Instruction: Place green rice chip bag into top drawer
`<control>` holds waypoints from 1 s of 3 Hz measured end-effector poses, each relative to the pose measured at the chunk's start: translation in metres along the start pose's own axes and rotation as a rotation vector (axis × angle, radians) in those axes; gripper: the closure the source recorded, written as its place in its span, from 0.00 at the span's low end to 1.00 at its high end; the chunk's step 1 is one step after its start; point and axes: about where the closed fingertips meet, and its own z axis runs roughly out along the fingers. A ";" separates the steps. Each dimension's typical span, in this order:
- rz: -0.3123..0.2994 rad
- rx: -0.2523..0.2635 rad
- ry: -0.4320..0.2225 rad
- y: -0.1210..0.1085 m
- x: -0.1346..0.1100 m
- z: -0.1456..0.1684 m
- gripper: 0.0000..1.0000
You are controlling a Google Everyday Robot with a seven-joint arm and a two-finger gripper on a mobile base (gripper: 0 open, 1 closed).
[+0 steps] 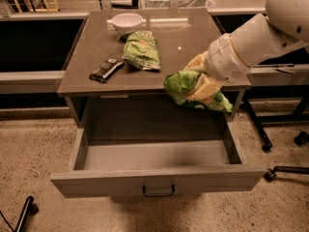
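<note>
The green rice chip bag (186, 87) is bright green and wrinkled, held in the air past the table's front edge, above the right part of the open top drawer (154, 156). My gripper (203, 81) is shut on the bag, its pale fingers wrapped across it, with the white arm reaching in from the upper right. The drawer is pulled fully out, its grey inside bare, with a small dark handle (158, 192) on the front panel.
On the tabletop (96, 47) lie a paler olive-green bag (142, 50), a dark snack bar (106, 69) and a white bowl (127, 23). Chair legs with casters (285, 144) stand to the right. Speckled floor lies in front.
</note>
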 end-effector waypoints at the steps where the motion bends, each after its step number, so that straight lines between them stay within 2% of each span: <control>1: -0.090 -0.031 0.052 0.041 -0.014 -0.001 1.00; 2: -0.091 -0.039 0.053 0.044 -0.014 0.002 1.00; 3: -0.060 -0.072 0.066 0.047 0.004 0.051 1.00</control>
